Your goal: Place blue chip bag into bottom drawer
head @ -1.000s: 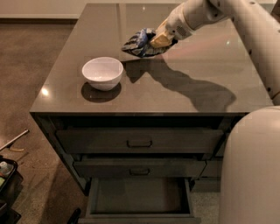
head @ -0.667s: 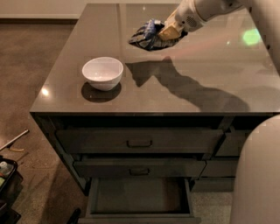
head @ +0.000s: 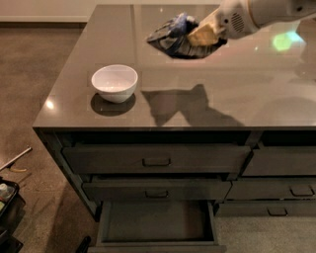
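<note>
Arm (head: pixel 266 12) entered from the upper right, white, reaching leftward and slightly down over the far part of the counter (head: pixel 256 94). Gripper (head: pixel 203 35) sat at its left end, clenched on the blue chip bag (head: pixel 170 37). Bag was held above the counter top, clear of the surface; its shadow (head: pixel 187 106) fell separately, nearer the front edge. Bag's long axis ran roughly left-right, crumpled free end pointing left, away from the gripper. White bowl (head: pixel 114 81) stood upright on the counter, left of and nearer than the bag, well apart from it. Bottom drawer (head: pixel 157 222) was pulled open below the front edge. Two handled drawers (head: pixel 156 159) above it were shut.
</note>
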Controlling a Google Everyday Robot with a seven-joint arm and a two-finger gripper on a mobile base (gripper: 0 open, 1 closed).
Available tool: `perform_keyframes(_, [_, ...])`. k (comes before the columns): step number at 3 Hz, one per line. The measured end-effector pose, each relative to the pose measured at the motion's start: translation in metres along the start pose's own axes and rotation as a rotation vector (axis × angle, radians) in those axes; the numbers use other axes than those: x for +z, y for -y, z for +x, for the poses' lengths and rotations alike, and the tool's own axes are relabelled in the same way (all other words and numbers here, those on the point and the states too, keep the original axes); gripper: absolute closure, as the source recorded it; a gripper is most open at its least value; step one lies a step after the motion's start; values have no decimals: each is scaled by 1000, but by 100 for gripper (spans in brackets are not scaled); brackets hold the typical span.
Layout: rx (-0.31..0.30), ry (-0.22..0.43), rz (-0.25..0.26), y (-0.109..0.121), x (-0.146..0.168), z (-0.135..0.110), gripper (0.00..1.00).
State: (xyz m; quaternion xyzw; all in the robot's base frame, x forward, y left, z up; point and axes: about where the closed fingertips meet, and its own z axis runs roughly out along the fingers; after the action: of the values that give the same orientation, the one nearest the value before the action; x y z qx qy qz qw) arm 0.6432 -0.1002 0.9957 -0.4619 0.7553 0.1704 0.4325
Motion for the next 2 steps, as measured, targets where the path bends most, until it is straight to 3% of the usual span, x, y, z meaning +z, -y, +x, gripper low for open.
perform_keyframes(1, [125,11,-33,-45,-11,12,100])
perform_keyframes(2, [251,-21,-39,-97,-18,32,100])
